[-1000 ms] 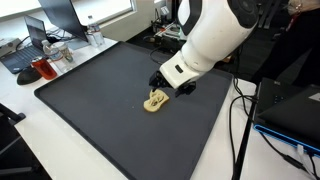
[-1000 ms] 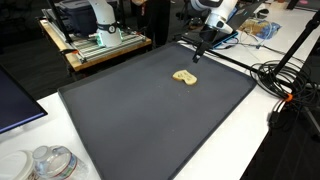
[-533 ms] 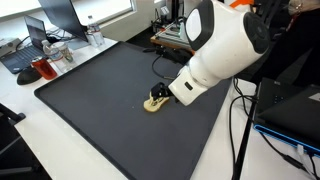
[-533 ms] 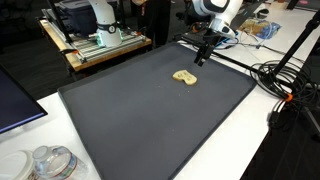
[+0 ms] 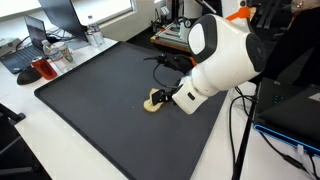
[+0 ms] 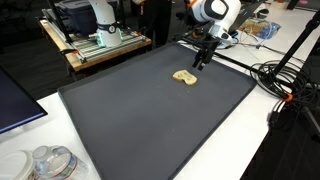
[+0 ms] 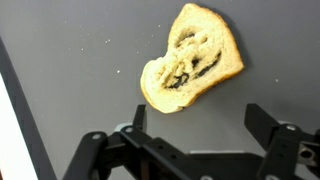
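One wide black mat (image 5: 100, 85) covers most of the white desk (image 5: 45, 140) and spreads under and all around the fingers (image 7: 265, 122) in both exterior views. Next in size, the white Panda arm (image 5: 225, 55) leans down over the mat, its wrist angled low so that the fingers sit close above the surface. From the wrist view the fingers stand spread wide apart, gripping nothing, with bare mat showing in the gap between them. A bread slice (image 7: 190, 58) lies flat on the mat just ahead of the fingertips, tilted so its rounded end points back toward the gap and its crust end points away from it. It is not between the fingers, and no finger is seen touching it. In an exterior view the bread slice (image 5: 153, 103) shows just beside the fingers, and in an exterior view it (image 6: 183, 76) lies just below them. The fingertips do not rest on the mat.
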Robot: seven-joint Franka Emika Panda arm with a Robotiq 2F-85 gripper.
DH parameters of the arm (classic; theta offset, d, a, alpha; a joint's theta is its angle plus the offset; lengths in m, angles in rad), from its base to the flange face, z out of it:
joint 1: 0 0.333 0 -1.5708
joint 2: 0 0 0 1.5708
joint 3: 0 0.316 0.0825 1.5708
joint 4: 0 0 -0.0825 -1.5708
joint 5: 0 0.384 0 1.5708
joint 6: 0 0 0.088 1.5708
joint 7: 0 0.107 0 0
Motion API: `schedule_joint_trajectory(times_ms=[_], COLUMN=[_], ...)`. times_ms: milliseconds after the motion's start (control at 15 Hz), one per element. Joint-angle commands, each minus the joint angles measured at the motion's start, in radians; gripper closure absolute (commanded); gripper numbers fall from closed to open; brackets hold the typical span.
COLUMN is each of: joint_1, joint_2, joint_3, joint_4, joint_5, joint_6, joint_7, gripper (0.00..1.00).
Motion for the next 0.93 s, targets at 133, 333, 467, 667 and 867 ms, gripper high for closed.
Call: schedule_joint_trajectory(times_ms=[133, 333, 467, 667, 867], joint_1=[-0.020, -0.028, -0.040, -0.054, -0.068], joint_2=[-0.020, -0.088, -0.145, -0.237, -0.323], joint_3=[0.022, 0.026, 0.038, 0.052, 0.060], joint_4=[-0.013, -0.084, -0.143, -0.239, -0.336], joint_5=[-0.007, 0.018, 0.045, 0.096, 0.139], joint_6=[0.032, 0.072, 0.096, 0.124, 0.200], joint_7=[0.013, 0.091, 0.134, 0.186, 0.232], gripper=[0.00, 0.00, 0.00, 0.00, 0.00])
